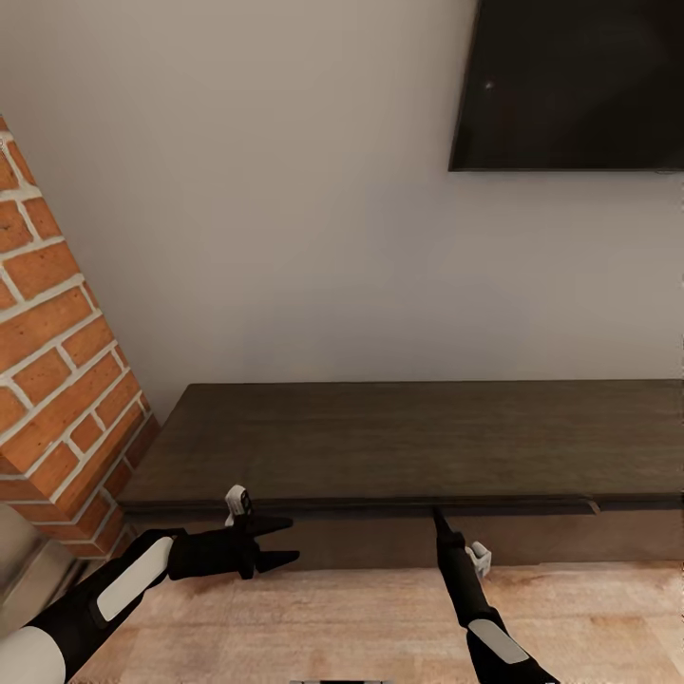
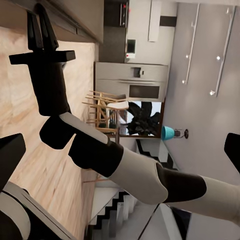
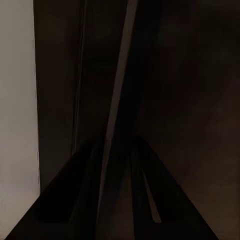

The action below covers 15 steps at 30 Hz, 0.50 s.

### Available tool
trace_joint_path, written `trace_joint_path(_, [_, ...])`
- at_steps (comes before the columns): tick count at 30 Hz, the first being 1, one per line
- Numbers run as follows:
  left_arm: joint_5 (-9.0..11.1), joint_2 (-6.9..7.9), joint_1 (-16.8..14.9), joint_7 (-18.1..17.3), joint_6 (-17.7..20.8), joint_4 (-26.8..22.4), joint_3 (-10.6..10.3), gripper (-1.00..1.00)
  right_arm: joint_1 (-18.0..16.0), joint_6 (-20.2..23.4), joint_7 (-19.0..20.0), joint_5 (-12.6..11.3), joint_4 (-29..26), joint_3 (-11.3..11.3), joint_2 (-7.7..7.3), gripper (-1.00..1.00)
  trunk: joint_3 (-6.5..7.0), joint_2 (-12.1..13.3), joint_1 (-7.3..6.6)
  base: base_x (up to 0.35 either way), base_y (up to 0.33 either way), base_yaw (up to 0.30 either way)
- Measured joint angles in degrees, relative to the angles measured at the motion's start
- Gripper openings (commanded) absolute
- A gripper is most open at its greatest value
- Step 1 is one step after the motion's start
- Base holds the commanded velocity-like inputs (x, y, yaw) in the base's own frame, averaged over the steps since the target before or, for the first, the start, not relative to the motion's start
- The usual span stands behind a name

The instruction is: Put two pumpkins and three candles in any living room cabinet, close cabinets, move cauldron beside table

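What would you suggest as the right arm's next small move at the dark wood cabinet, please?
Probably ease the right claw slightly further into the seam under the cabinet top, then pull back: its slightly parted tips sit astride the drawer's front edge, and the drawer front looks barely open.

The cabinet [image 1: 399,442] was dark brown with a faint wood grain; the wall [image 1: 285,190] behind it was plain pale grey; the brick column [image 1: 57,361] was orange-red with pale mortar lines; the floor [image 1: 361,617] was light wood planks; the screen [image 1: 570,85] was black.
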Motion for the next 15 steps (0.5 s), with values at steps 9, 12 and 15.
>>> trace_joint_path(9, [0.00,0.00,0.01,0.00,-0.01,0.00,-0.04,1.00,0.02,0.03,-0.01,-0.05,-0.03,-0.13,0.00,-1.00,0.00,0.00,0.01,-0.265,0.000,0.000])
trace_joint_path(12, [0.00,-0.01,0.00,0.01,-0.01,0.00,-0.02,1.00,0.00,0.04,-0.04,-0.08,-0.03,-0.17,0.00,-1.00,0.00,0.00,0.01,-0.277,0.000,0.000])
trace_joint_path(15, [-0.01,0.00,-0.01,0.01,-0.01,0.00,-0.03,1.00,0.01,0.04,-0.02,-0.10,-0.03,-0.22,-0.01,-1.00,0.00,0.00,0.01,-0.267,0.000,0.000])
